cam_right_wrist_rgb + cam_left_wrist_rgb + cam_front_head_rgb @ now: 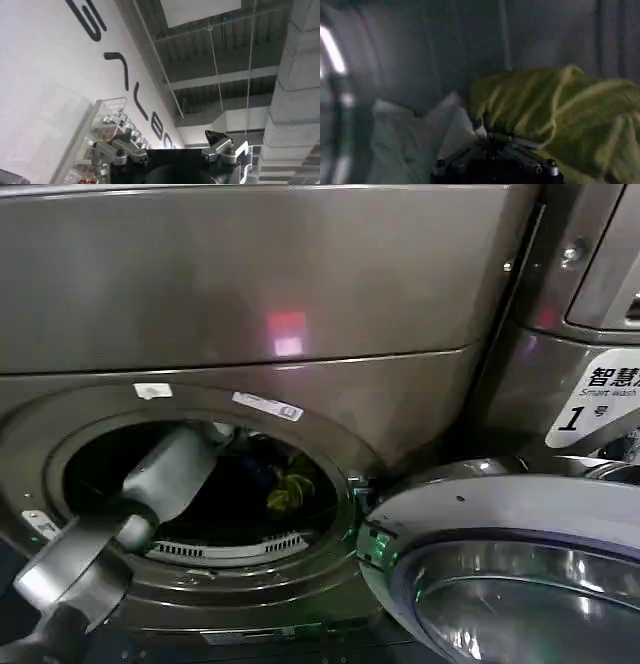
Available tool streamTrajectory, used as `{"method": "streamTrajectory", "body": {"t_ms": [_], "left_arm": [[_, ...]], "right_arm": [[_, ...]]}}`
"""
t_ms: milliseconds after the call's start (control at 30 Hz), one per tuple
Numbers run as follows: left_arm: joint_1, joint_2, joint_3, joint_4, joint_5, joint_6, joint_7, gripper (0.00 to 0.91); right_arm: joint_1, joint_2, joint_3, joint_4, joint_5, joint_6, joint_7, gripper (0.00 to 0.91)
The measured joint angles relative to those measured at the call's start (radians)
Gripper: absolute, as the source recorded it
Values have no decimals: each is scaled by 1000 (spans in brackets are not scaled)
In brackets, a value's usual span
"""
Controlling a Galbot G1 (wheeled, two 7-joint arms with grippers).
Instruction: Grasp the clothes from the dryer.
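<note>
Your left gripper (495, 142) sits deep in the dryer (420, 399), fingers closed on the clothes (555, 112): yellow-green folds over it, white beside. Your right gripper (172, 147) points up, spread.

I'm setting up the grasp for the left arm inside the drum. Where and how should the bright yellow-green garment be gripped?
Grip the bunched, raised fold of the bright yellow-green fabric garment, probably at its near edge just ahead of the left tool. Come straight in through the round porthole of the bronze-grey metal dryer, along the arm's present line: the cloth lies heaped with ridges that fingers can pinch, and the white fabric garment lies beside it.
</note>
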Motion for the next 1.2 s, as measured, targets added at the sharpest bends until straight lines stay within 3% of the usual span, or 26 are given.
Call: {"method": "streamTrajectory", "body": {"t_ms": [200, 500, 767, 1067, 1200], "left_arm": [[75, 1, -95, -145, -59, 63, -255, 0], [246, -4, -263, -346, -142, 57, -685, 0], [411, -58, -433, -524, -147, -30, -997, 0], [553, -94, -563, -668, -116, -186, -1201, 0], [603, -109, -576, -708, -115, -211, -1267, 0]], "right_arm": [[5, -4, -4, -2, 0, 4, 0, 907], [16, -15, -10, -11, 0, 7, 1, 907], [17, -18, -9, -15, -1, 7, 0, 907], [10, -20, -7, -21, -8, 5, -2, 907], [12, -21, -6, -28, -26, 6, -5, 907]]}}
